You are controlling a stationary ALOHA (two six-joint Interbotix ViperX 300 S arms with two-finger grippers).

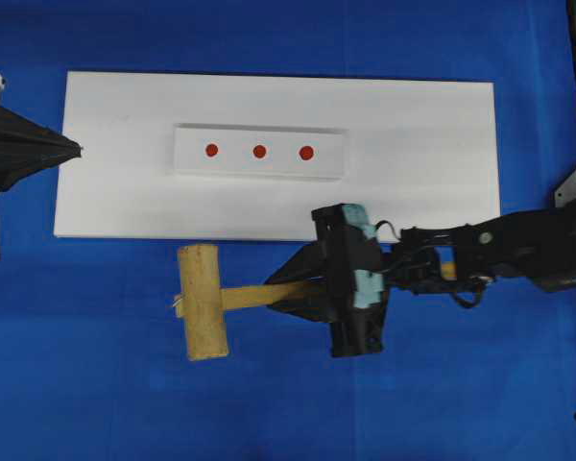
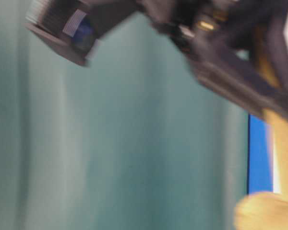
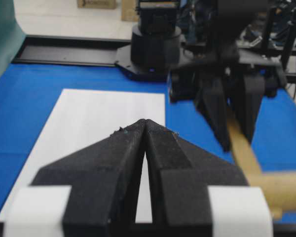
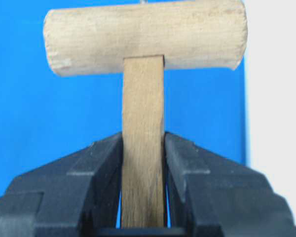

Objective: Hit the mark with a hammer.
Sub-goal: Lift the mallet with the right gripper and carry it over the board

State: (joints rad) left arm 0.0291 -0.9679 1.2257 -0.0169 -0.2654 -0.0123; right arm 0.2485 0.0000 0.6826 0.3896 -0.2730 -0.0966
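Observation:
The hammer (image 1: 204, 301) is a light wooden mallet with a thick round head and a flat handle, over the blue cloth just in front of the white board (image 1: 125, 192). My right gripper (image 1: 290, 291) is shut on the hammer's handle; the wrist view shows the handle (image 4: 143, 148) clamped between the two fingers, with the head (image 4: 145, 35) across the top. Three red marks (image 1: 259, 151) sit in a row on a raised white block (image 1: 259, 153) at the board's middle. My left gripper (image 1: 77, 149) is shut and empty at the board's left edge, its tips (image 3: 145, 121) over the board.
The blue cloth (image 1: 96, 384) covers the table around the board. The right arm (image 1: 499, 250) stretches in from the right edge. A black arm base (image 3: 155, 47) stands at the far end in the left wrist view. The table-level view is blurred, with a green backdrop (image 2: 110, 143).

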